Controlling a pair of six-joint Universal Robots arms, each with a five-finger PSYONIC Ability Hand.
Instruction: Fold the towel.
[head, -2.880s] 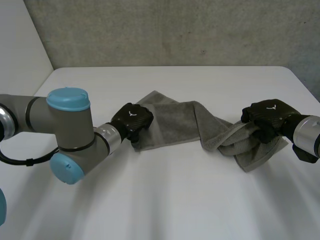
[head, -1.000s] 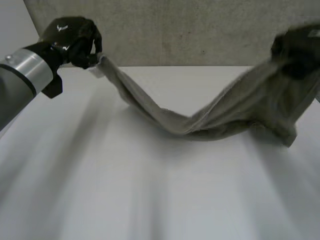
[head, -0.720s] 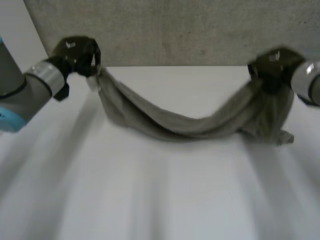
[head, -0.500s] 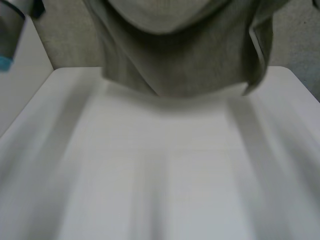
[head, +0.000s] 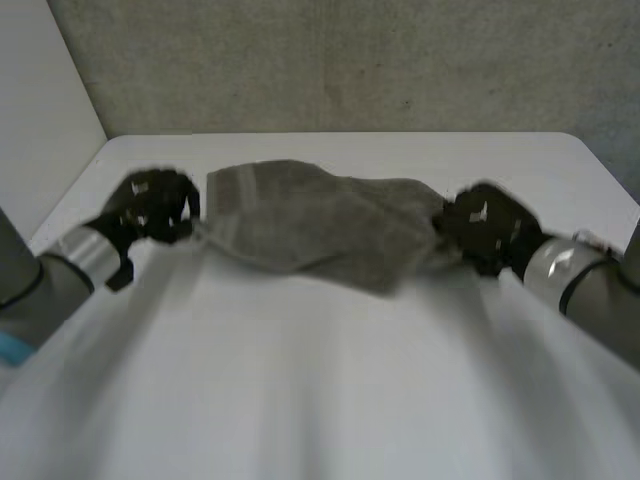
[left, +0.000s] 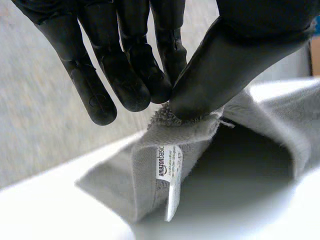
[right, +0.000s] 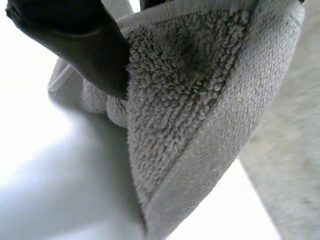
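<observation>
A grey towel (head: 320, 222) is stretched between my two hands, just above or on the white table (head: 330, 390). My left hand (head: 152, 205) holds its left corner. In the left wrist view the thumb (left: 220, 65) and fingers (left: 135, 70) pinch the towel corner (left: 175, 135), where a white label (left: 169, 175) hangs. My right hand (head: 485, 225) grips the towel's right end. In the right wrist view its thumb (right: 85, 45) presses into the looped towel (right: 195, 100), which drapes over the hand.
A grey wall (head: 350, 60) rises behind the table's far edge. A pale wall (head: 40, 130) stands at the left. The near half of the table is bare white surface.
Both hands lifted the towel high off the table, swung it up past the camera, and have now brought it down low over the far half of the table.
</observation>
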